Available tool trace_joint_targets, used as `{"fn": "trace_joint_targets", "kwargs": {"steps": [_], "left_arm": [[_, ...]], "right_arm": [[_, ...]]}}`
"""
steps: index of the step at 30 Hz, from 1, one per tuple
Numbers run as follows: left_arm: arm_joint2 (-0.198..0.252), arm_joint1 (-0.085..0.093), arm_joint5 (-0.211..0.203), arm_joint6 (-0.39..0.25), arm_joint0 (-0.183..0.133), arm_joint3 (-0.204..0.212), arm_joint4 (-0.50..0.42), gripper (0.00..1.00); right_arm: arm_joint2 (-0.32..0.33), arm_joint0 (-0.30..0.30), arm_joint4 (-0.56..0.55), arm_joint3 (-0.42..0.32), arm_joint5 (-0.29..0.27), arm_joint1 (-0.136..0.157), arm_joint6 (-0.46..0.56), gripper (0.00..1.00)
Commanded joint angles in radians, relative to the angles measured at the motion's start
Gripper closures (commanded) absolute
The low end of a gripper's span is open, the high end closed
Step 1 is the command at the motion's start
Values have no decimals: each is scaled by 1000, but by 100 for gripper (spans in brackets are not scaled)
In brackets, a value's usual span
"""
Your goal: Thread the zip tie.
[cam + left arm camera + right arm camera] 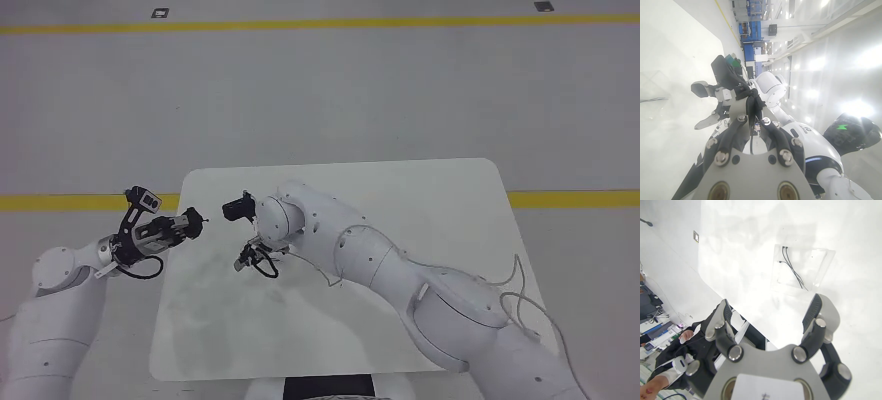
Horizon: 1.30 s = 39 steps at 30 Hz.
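Note:
Three thin black zip ties [791, 266] lie side by side on a clear square plate [821, 264] on the white table; they also show as dark lines [653, 99] in the left wrist view. My right gripper [770, 311] hangs open just above the table beside that plate, with nothing between its fingers [814, 308]. It is near the table's left middle [248, 263]. My left gripper [192, 227] is at the table's left edge, pointing at the right wrist, its links drawn together and shut. Whether it holds anything is hidden.
The white table [450, 200] has wide bare surface to the right and at the back. The right arm's wrist and its black camera [721, 70] sit close in front of my left gripper. The table's rounded corner [704, 279] lies near the right gripper.

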Motion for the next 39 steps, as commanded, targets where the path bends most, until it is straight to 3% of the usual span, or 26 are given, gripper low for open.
{"fn": "trace_joint_targets", "kwargs": {"steps": [1, 12, 18, 19, 22, 24, 26, 34, 39], "left_arm": [[0, 0, 0, 0, 0, 0, 0, 100], [0, 0, 0, 0, 0, 0, 0, 100], [0, 0, 0, 0, 0, 0, 0, 100], [0, 0, 0, 0, 0, 0, 0, 100], [0, 0, 0, 0, 0, 0, 0, 100], [0, 0, 0, 0, 0, 0, 0, 100], [0, 0, 0, 0, 0, 0, 0, 100], [0, 0, 0, 0, 0, 0, 0, 100], [0, 0, 0, 0, 0, 0, 0, 100]], "right_arm": [[0, 0, 0, -1, 1, 0, 0, 0], [-15, -16, -52, -18, -4, -1, -27, 0], [-9, -21, -75, 18, -15, -14, -66, 0], [-8, -22, -79, 23, -16, -16, -74, 5], [-4, -26, -89, 35, -25, -22, -95, 53], [-3, -28, -100, 41, -25, -25, -104, 60], [0, -31, -107, 53, -30, -29, -109, 74], [6, -31, -122, 97, -48, -51, -121, 87], [5, -24, -140, 128, -41, -70, -129, 86]]}}
